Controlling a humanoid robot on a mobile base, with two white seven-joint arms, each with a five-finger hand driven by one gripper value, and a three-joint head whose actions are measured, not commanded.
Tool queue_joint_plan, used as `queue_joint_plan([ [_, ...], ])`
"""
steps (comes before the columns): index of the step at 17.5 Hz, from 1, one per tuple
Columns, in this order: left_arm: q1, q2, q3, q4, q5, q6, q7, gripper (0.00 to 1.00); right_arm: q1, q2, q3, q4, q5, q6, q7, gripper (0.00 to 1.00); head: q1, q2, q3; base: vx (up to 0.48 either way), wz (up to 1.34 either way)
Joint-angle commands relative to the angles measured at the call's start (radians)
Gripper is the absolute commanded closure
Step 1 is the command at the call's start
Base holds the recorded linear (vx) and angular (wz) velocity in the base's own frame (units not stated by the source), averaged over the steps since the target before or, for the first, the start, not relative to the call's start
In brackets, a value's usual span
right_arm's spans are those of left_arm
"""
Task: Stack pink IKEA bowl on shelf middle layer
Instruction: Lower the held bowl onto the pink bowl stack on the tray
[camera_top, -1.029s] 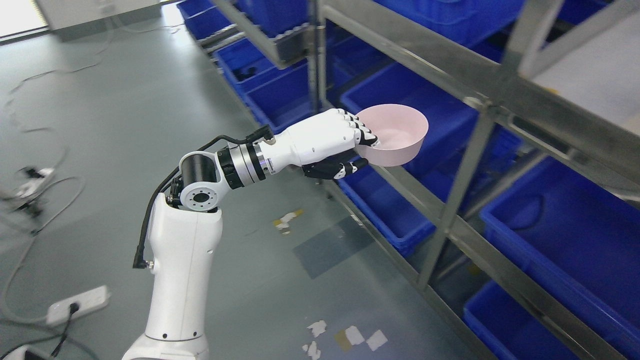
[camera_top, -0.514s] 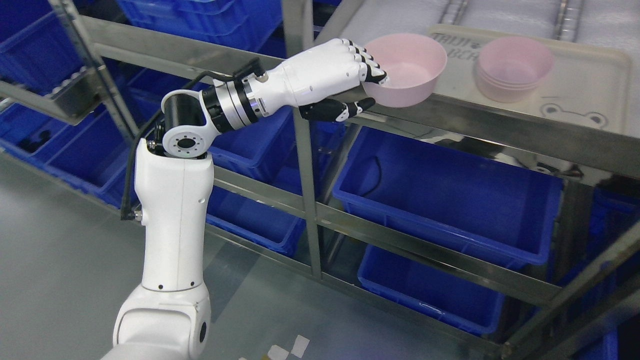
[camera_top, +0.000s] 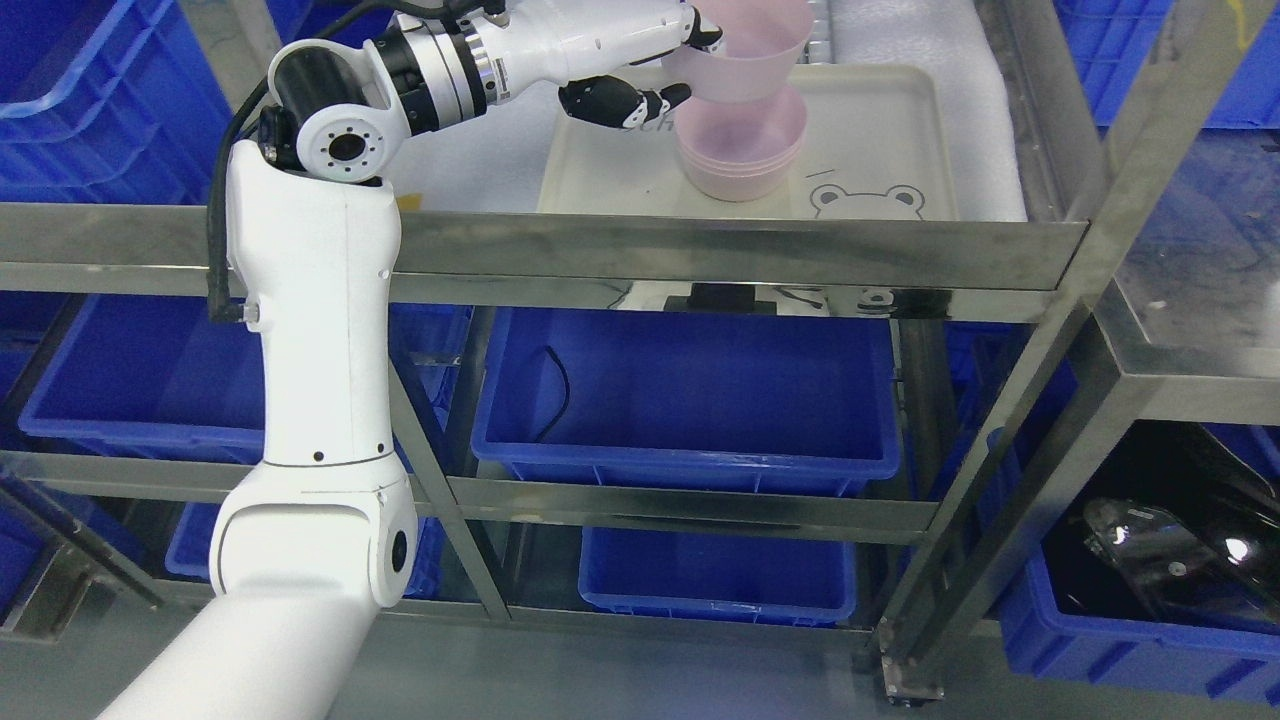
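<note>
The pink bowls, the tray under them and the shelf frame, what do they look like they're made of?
Held bowl and bowl stack: likely plastic, with thin, smooth, matte, slightly translucent walls. Tray: probably plastic or melamine, cream and matte, with a printed bear. Shelf frame: metal, likely stainless steel, brushed and mirroring what sits near it.

You're looking at a pale pink bowl (camera_top: 745, 55) held upright at the top of the view, its top cut off by the frame edge. It sits directly above a stack of matching pink bowls (camera_top: 742, 150) standing on the cream tray (camera_top: 880, 140) on the shelf (camera_top: 700, 250).
</note>
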Motion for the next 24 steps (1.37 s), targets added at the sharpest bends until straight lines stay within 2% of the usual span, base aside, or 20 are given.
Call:
queue_joint_plan([
  [1, -0.038, 0.018, -0.017, 0.167, -0.12, 0.0, -0.012, 0.96, 0.023, -0.017, 0.0, -0.017, 0.0, 0.001, -0.007, 0.0, 0.0, 0.0, 0.0, 0.054, -0.29],
  [12, -0.031, 0.018, -0.019, 0.158, -0.115, 0.0, -0.027, 0.94, 0.023, -0.017, 0.0, -0.017, 0.0, 0.001, -0.007, 0.0, 0.0, 0.0, 0.0, 0.012, -0.05],
  [18, -0.035, 0.018, -0.037, 0.192, -0.115, 0.0, 0.057, 0.91, 0.023, -0.017, 0.0, -0.017, 0.0, 0.001, -0.007, 0.0, 0.0, 0.0, 0.0, -0.001, 0.01],
  [24, -0.035, 0.018, -0.04, 0.223, -0.114, 0.0, 0.067, 0.88, 0.023, -0.017, 0.0, -0.017, 0.0, 0.001, -0.007, 0.0, 0.0, 0.0, 0.0, 0.0, 0.0],
])
